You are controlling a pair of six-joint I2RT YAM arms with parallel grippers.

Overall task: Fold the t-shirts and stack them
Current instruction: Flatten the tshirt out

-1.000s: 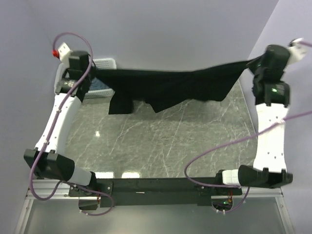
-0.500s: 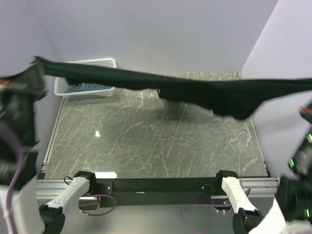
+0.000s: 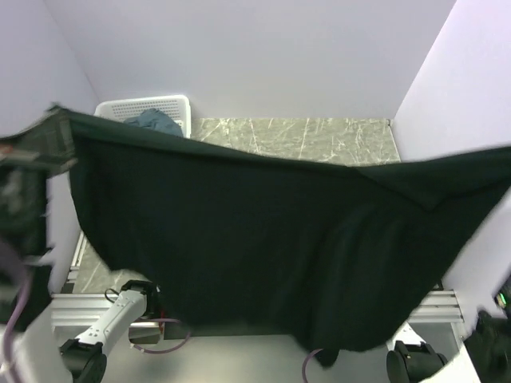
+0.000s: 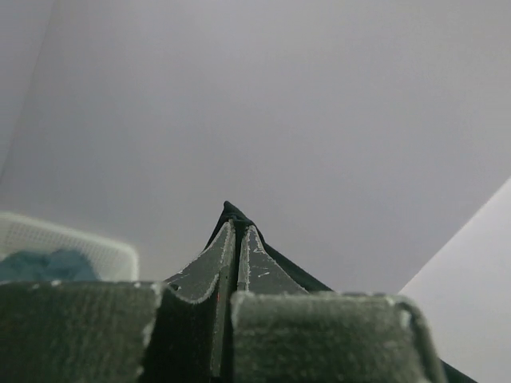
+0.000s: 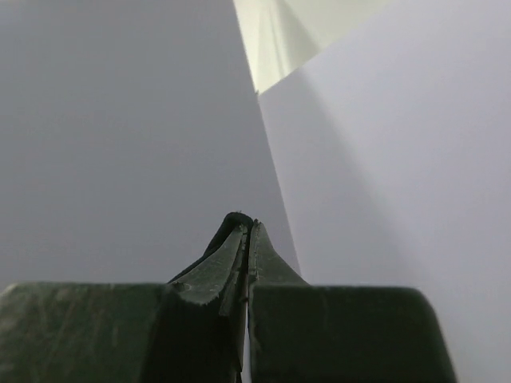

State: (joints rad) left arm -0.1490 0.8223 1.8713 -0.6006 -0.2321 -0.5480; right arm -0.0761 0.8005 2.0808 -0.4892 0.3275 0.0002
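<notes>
Hoisted higher, the large black cloth t-shirt (image 3: 239, 239) now hangs spread, ready for laying flat; left gripper (image 4: 239, 231) and right gripper (image 5: 247, 228) clench its corners.

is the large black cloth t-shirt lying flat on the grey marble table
No, the large black cloth t-shirt hangs spread in mid-air, raised at both top corners.

black t-shirt (image 3: 239, 231) looked matt, soft cloth; table (image 3: 319, 137) glossy marbled stone; basket (image 3: 136, 105) white plastic lattice.
</notes>
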